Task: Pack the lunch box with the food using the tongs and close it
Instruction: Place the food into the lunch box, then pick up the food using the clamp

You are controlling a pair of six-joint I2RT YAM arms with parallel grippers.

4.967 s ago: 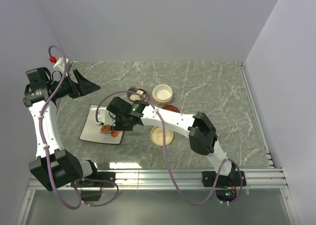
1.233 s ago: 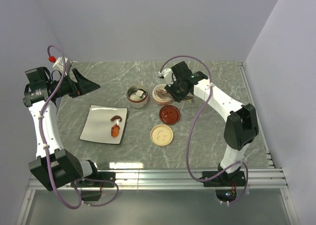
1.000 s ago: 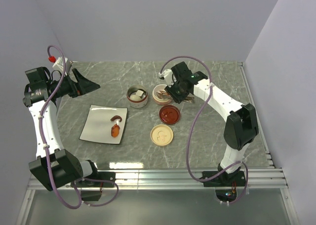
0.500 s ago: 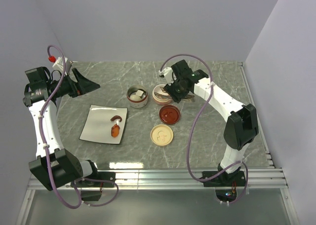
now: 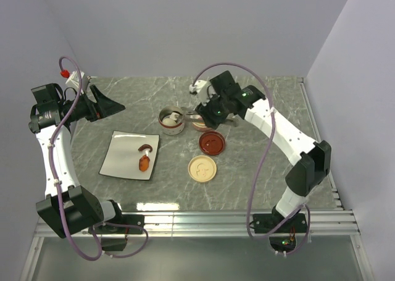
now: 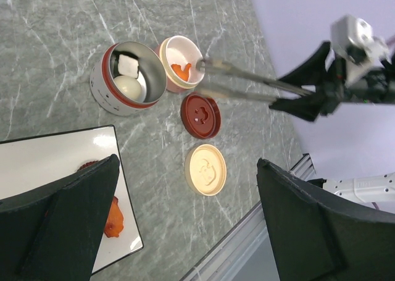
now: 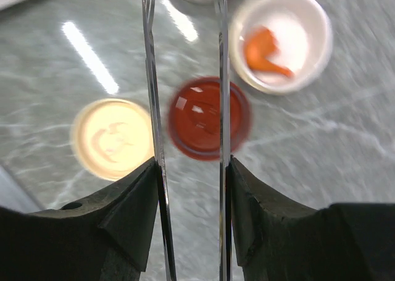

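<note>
My right gripper is shut on the silver tongs, its fingers pressing both slim arms. The tong tips hang spread above the cream bowl, with nothing between them. An orange fried bit lies in that bowl. The red-rimmed tin beside it holds a white egg-like ball and a white piece. On the white plate lie a brown-and-white piece and an orange bit. My left gripper is open, raised at the far left.
A red lid and a cream lid lie flat on the marble table, in front of the two containers. The table's metal front rail runs along the near edge. Walls close off the back and both sides.
Five seconds ago the tongs were over the plate; one orange bit now lies in the cream bowl. Over the last second the right arm lifted and swung left, tongs spreading. Left arm still.
</note>
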